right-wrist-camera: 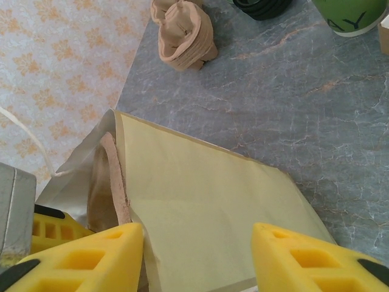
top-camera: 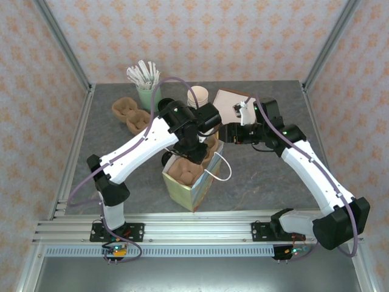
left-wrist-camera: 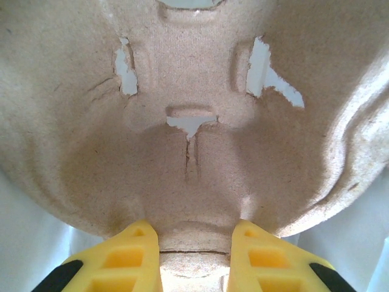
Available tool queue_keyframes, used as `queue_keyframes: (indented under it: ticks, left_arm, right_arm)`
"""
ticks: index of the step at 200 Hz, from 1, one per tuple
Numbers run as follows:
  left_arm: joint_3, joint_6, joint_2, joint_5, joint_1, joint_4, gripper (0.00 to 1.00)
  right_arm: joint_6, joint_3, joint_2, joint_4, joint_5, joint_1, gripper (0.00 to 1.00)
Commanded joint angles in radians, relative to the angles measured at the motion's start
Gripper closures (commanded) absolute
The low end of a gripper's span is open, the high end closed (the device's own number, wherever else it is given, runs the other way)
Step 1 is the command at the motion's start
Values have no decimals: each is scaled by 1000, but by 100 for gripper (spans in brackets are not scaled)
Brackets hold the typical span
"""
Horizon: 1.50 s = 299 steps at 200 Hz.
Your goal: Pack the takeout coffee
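Observation:
A pale yellow-green paper bag (top-camera: 182, 191) (right-wrist-camera: 206, 194) stands open mid-table. A brown pulp cup carrier (top-camera: 185, 171) (left-wrist-camera: 194, 140) (right-wrist-camera: 112, 176) sits in it. My left gripper (top-camera: 193, 152) (left-wrist-camera: 194, 243) reaches down into the bag, shut on the carrier's middle ridge. My right gripper (top-camera: 226, 131) (right-wrist-camera: 197, 243) hovers open over the bag's far right wall, one finger by the bag's mouth and the other over its outer face. A paper cup with a green lower band (right-wrist-camera: 352, 15), apparently the takeout coffee, stands on the table beyond the bag. Its top is cut off by the frame.
At the back stand a mint-green tumbler of white sticks (top-camera: 146, 91), a stack of cream cups (top-camera: 197, 96) and spare pulp carriers (top-camera: 130, 112) (right-wrist-camera: 182, 33). A black ringed object (right-wrist-camera: 261, 6) lies between the carriers and the green cup. A flat brown sheet (top-camera: 230, 102) lies behind my right gripper.

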Motion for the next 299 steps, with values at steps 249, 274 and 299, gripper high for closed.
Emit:
queue_keyframes:
  ticks: [249,274,299]
  left_arm:
    - [-52,57,41,8,-1,21,84]
    - [-51,63,59,6,-1,27,84]
    - [-46,68,58,4,2,41,83]
  right_arm:
    - [-27,47,-47,-70,195,5,52]
    - [-14,50,-87,-67,223,1,45]
    - [1,66,-98,-95,297,-10,42]
